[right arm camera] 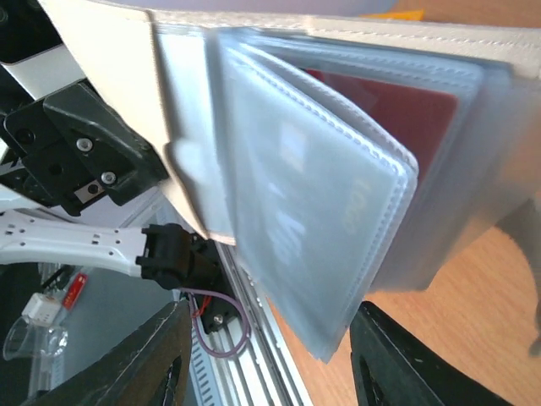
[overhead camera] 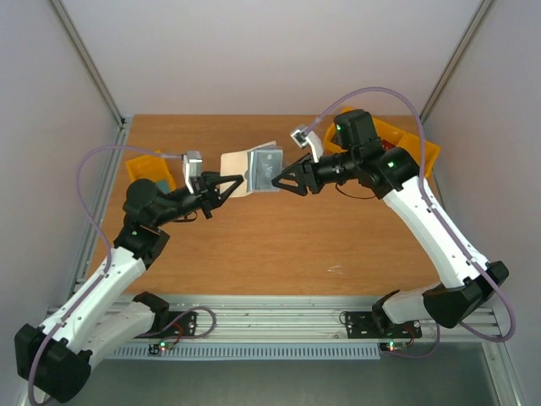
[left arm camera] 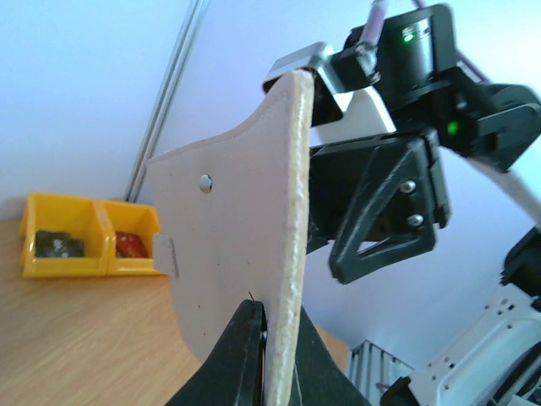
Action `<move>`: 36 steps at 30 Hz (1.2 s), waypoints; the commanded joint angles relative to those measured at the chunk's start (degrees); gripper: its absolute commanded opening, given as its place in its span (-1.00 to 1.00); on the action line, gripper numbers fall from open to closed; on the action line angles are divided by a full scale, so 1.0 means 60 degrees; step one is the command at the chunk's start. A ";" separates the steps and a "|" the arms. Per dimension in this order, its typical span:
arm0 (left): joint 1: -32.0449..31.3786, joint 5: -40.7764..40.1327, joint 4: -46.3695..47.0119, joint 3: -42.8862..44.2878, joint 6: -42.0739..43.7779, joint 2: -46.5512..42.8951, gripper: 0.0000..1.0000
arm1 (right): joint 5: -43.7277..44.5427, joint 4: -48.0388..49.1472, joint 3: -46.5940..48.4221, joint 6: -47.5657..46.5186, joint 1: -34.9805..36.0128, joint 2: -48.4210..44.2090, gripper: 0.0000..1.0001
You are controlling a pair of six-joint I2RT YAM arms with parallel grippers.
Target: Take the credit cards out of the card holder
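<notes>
Top external: left tool [overhead camera: 237, 184] clamps card holder [overhead camera: 258, 167], right tool [overhead camera: 277, 180] spread.

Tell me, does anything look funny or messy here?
Nothing is spilled or broken. The card holder is off the table, pinched at one edge by the left gripper, and its clear plastic sleeves fan out loosely. A red card sits inside one pocket.

Beige card holder [left arm camera: 228, 254] shows a red card [right arm camera: 397, 110]
</notes>
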 commanded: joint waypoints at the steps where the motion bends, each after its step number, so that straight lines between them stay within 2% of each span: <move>1: 0.0035 0.0377 0.0909 0.0510 -0.0687 -0.0393 -1.00 | -0.0700 0.0395 0.0405 0.0119 -0.0053 -0.0236 0.01; 4: 0.0035 -0.0007 0.0914 0.0447 -0.1224 -0.0467 -0.99 | -0.1115 0.1392 0.0143 0.1005 -0.0048 -0.0138 -0.19; 8: 0.0035 -0.0207 0.0897 0.0403 -0.1844 -0.0581 -0.99 | -0.1427 0.2035 -0.0057 0.1320 -0.0057 -0.0064 -0.12; 13: 0.0035 0.0508 0.1259 0.0709 -0.1323 -0.0786 -0.99 | -0.1564 0.2201 -0.0407 0.1399 -0.0787 -0.0479 -0.03; 17: 0.0035 0.0721 0.1598 0.0945 -0.1056 -0.0924 -1.00 | -0.1969 0.2173 -0.0312 0.1389 -0.1227 -0.0535 0.16; 22: 0.0078 0.0701 0.1722 0.1230 -0.1408 -0.1097 -0.99 | -0.2404 0.2160 0.0261 0.1207 -0.1352 -0.0276 0.45; 26: 0.0079 0.0750 0.1824 0.1509 -0.1407 -0.1129 -0.99 | -0.2375 0.2168 0.0620 0.1289 -0.1242 0.0013 0.53; 32: 0.0079 0.0833 0.1905 0.1766 -0.1457 -0.0989 -0.99 | -0.3738 0.4642 -0.0074 0.2278 -0.0622 -0.0119 0.91; 36: 0.0075 0.0973 0.1856 0.1900 -0.1513 -0.0927 -1.00 | -0.3436 0.4481 0.0303 0.2197 -0.0023 0.0414 0.96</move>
